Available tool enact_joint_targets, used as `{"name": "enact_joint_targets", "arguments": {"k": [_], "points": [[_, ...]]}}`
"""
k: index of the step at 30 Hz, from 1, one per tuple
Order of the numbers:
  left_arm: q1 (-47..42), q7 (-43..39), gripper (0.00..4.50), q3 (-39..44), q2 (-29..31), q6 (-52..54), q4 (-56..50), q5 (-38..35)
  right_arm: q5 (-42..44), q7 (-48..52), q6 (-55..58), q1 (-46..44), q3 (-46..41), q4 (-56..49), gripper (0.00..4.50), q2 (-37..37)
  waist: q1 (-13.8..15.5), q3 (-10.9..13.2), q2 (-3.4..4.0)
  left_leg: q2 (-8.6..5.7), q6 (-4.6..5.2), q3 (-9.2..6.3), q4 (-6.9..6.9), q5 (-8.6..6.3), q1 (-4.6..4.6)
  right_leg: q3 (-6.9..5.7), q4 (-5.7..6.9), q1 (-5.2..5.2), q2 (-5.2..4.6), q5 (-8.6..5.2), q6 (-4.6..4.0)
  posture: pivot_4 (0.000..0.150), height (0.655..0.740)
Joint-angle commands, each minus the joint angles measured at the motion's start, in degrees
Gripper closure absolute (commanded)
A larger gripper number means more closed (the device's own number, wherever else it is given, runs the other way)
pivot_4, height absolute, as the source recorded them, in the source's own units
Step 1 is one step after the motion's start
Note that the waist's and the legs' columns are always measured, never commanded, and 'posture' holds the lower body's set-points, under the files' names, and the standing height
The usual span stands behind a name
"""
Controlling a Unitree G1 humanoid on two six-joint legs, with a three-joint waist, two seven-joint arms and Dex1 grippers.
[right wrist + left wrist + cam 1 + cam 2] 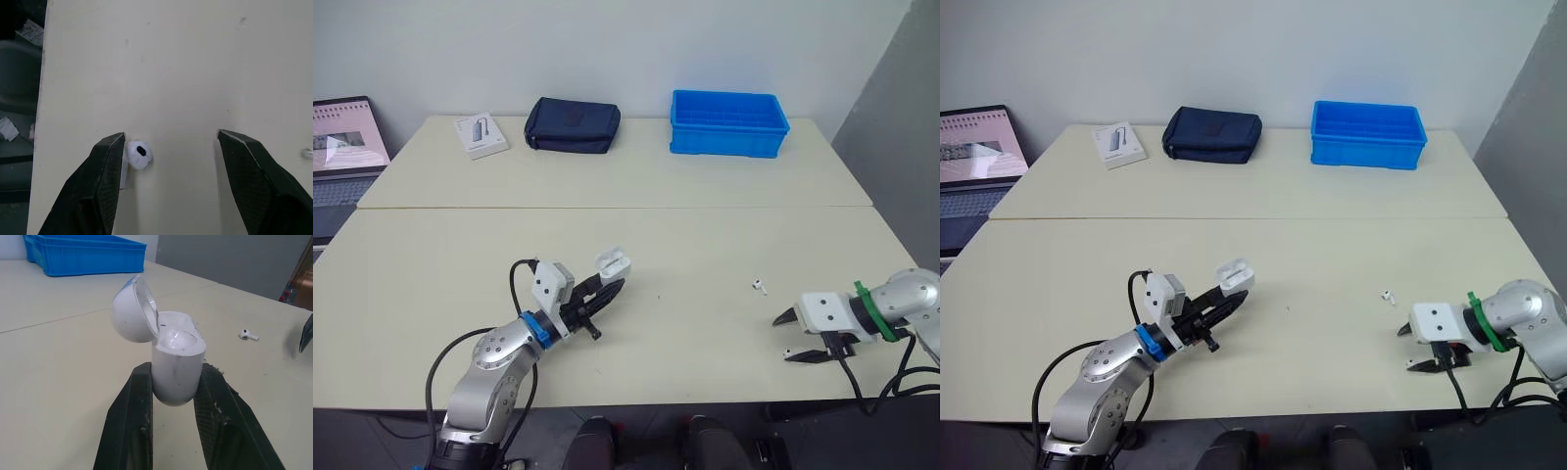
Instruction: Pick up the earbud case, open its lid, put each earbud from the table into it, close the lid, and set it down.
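One case [614, 261], two earbuds [759, 286] [139, 154], one bin [728, 122], one pouch [573, 125].

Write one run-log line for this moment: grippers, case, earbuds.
left gripper: shut on case, lid open | right gripper: open, earbud beside one finger | other earbud: on table

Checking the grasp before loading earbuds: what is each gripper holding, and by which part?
Left gripper grips the earbud case by its lower body, lid open. Right gripper is open, holding nothing.
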Motion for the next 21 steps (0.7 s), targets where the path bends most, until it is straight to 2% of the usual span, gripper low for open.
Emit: {"name": "enact_joint_targets", "arguments": {"k": [1, 4, 7, 21], "points": [[0.3, -0.21, 3.72, -0.37, -0.03, -0.63, -1.76, -0.39, -0.54, -4.5, 16.27, 1.93, -3.77, -12.68, 1.38, -3.75, 0.03, 0.0, 0.0, 0.02, -0.01, -0.01, 0.0, -0.01, 0.0, -0.01, 0.0, -0.01, 0.0, -0.01, 0.0, 0.15, 0.74], [0.74, -0.17, 3.72, -0.78, -0.16, -0.44, -1.95, -0.32, -0.34, -7.99, 30.17, 3.08, -2.82, -20.78, 1.38, -4.7, 0.01, 0.0, 0.0, 0.05, -0.05, 0.0, 0.0, -0.03, 0.02, 0.0, 0.0, -0.01, -0.01, -0.01, 0.0, 0.15, 0.74], [0.92, -0.07, 3.72, -1.21, -0.28, -0.36, -2.05, -0.27, -0.76, -10.96, 38.3, 3.64, -0.73, -24.18, 1.38, -4.18, 0.02, 0.0, 0.0, 0.05, -0.07, 0.01, 0.01, -0.04, 0.01, 0.0, 0.0, -0.01, -0.07, -0.19, -0.29, 0.15, 0.74], [1.28, -0.07, 3.72, -1.65, 0.01, -0.49, -1.76, -0.26, -2.82, -16.34, 39.98, 4.39, 5.09, -21.33, 1.38, -3.0, -0.08, 0.01, -0.02, 0.0, -0.08, 0.11, 0.01, -0.05, -0.06, 0.03, -0.2, 0.0, -0.12, -0.2, -0.2, 0.15, 0.74]]}}
